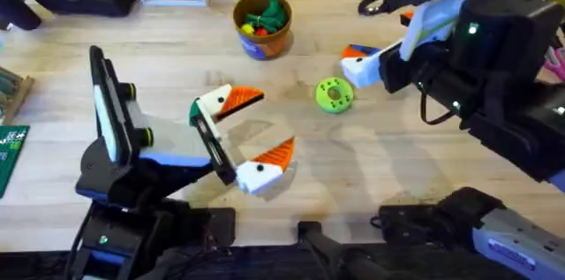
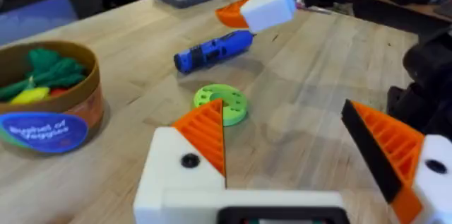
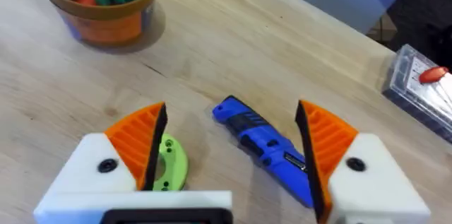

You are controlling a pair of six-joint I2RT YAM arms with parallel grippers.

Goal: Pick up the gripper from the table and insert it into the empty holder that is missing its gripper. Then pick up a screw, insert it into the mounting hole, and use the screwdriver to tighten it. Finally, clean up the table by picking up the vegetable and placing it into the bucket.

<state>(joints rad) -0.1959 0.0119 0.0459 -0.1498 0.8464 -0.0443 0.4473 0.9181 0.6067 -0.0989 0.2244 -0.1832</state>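
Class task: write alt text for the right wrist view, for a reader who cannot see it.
The right gripper, white fingers with orange pads spread open, hangs over a blue screwdriver lying on the wooden table. A lime-green disc sits beside one finger, and the orange bucket holds vegetables farther off.

Bucket [image 1: 262, 26]: a small round orange-brown cup with a blue label band, standing upright at the far middle of the table; it holds green, yellow and red toy vegetables [image 1: 266, 18]. In the left wrist view the bucket [image 2: 48, 107] shows its label facing the camera.

Screwdriver [image 3: 267, 146]: a bright blue pen-shaped tool lying flat on the wooden table [image 1: 388, 165], to the right of the bucket and well apart from it. In the left wrist view the screwdriver [image 2: 213, 49] lies just beyond a flat lime-green disc [image 2: 221, 104].
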